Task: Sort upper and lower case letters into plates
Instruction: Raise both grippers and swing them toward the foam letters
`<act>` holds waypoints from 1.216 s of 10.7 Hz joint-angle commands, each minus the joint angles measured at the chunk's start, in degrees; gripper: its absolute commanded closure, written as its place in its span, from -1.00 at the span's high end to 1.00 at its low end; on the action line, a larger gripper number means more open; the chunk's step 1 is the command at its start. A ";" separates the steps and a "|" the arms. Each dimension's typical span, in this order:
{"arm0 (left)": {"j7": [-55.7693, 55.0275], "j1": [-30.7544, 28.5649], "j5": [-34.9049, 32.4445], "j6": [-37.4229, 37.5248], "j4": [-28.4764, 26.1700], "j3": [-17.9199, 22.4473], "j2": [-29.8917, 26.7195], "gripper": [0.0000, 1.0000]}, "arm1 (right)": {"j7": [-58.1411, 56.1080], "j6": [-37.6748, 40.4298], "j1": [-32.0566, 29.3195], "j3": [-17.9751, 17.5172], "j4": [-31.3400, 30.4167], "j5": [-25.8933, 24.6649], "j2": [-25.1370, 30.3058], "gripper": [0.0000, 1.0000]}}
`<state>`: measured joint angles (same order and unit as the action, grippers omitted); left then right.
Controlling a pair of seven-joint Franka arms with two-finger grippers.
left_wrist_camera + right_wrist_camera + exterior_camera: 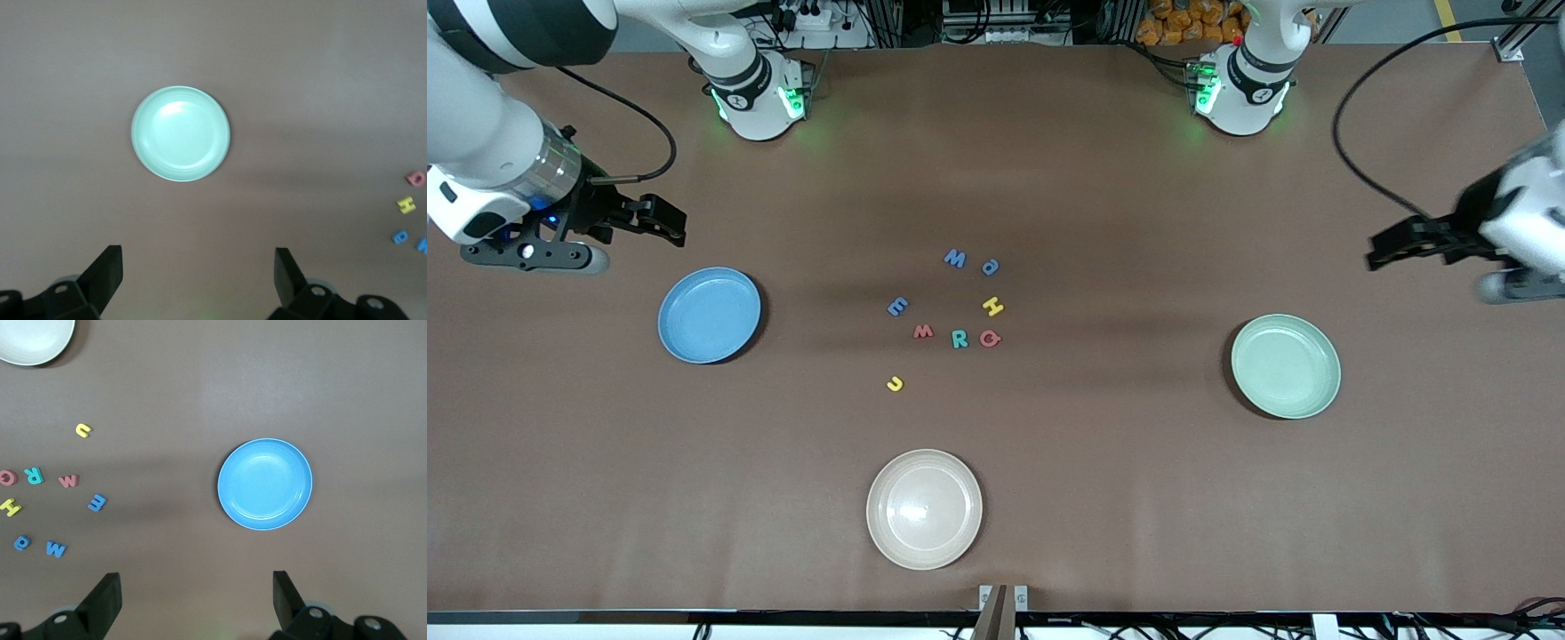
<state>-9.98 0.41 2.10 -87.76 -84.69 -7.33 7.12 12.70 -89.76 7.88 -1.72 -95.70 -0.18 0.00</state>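
Observation:
Several tiny letters lie in a loose cluster mid-table: blue W (955, 259), blue p (990, 267), blue E (897, 307), yellow H (993, 307), red w (923, 332), teal R (959, 338), a red letter (989, 338) and a yellow u (895, 384). The sky blue plate (710, 315) (265, 484) lies empty toward the right arm's end. The mint green plate (1286, 365) (181, 133) lies empty toward the left arm's end. My right gripper (667, 222) (197, 587) is open and empty over bare table beside the blue plate. My left gripper (1383, 249) (198, 267) is open and empty over bare table beside the mint plate.
A cream-beige plate (924, 508) (30, 340) lies empty near the table's front edge, nearer to the front camera than the letters. Brown table surface spreads between the letter cluster and each plate. The arm bases (760, 98) stand along the table's back edge.

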 commanded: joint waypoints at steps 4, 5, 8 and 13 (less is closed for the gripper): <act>-0.74 10.11 2.46 0.40 0.49 -5.41 4.29 1.00 | -0.83 1.69 -0.41 0.14 0.43 1.33 -0.09 1.00; -0.74 14.06 2.21 0.22 0.49 -5.41 5.26 1.00 | -0.84 1.87 -0.41 0.14 0.34 1.33 -0.09 1.00; -0.74 22.33 4.39 -4.67 0.49 -5.50 8.33 1.00 | -0.84 1.87 -0.68 0.14 0.34 1.33 -0.17 1.00; -16.61 31.06 4.14 -17.61 0.49 -5.41 17.65 1.00 | -0.92 3.72 -1.20 0.23 0.26 1.41 -0.79 1.00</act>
<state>-21.78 31.05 5.51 -103.77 -85.22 -13.35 22.21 12.69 -86.64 7.51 -1.52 -95.71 -0.10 -0.30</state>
